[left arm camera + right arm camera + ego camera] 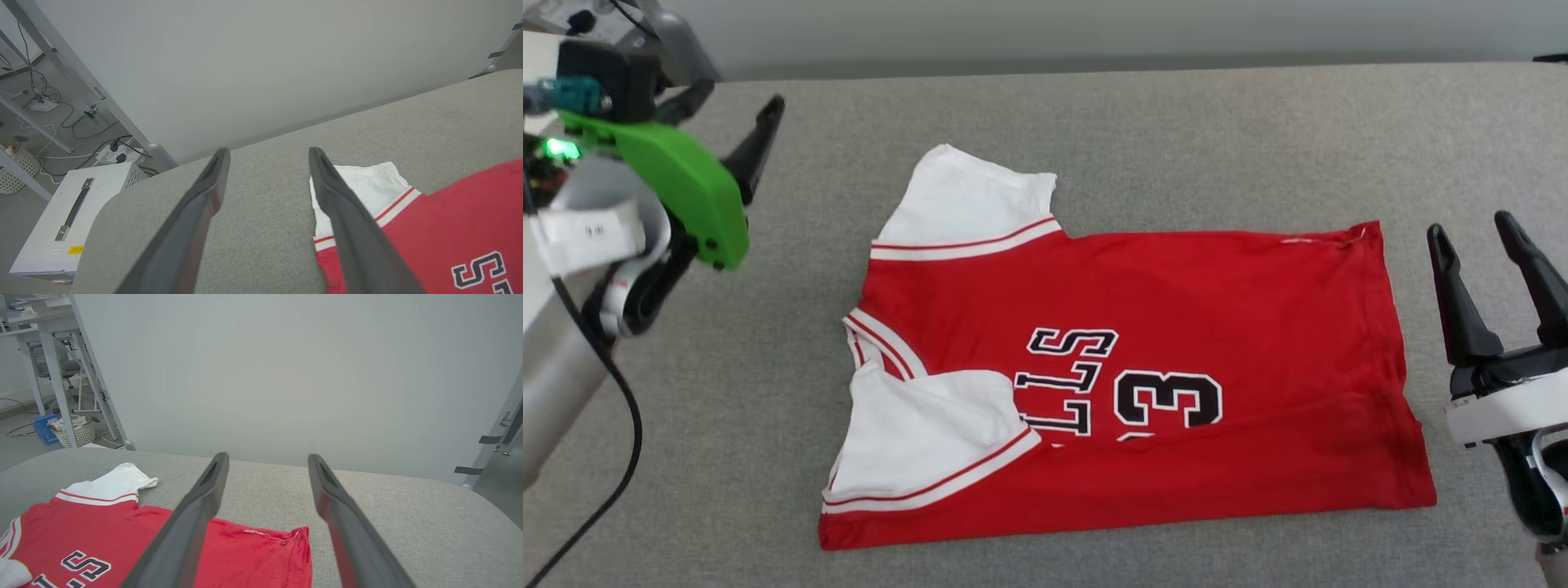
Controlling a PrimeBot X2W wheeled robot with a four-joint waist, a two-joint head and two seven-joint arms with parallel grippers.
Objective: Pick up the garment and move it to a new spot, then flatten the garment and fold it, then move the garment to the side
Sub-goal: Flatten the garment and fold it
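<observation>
Flanking the half-folded shirt (1176, 310), left gripper (268, 152) and right gripper (1470, 229) hang released. A single-layer pinch could undo the fold.

Grey fabric surface (1094, 122) meets a pale wall (261, 61) (cables (94, 131) on the floor (16, 228)).

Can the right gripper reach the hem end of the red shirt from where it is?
Likely yes: the right gripper hangs open beside the garment, nothing but grey surface between them.

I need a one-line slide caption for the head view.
Red garment, near edge folded over, lies on the grey surface between the left gripper and right gripper, both open.
</observation>
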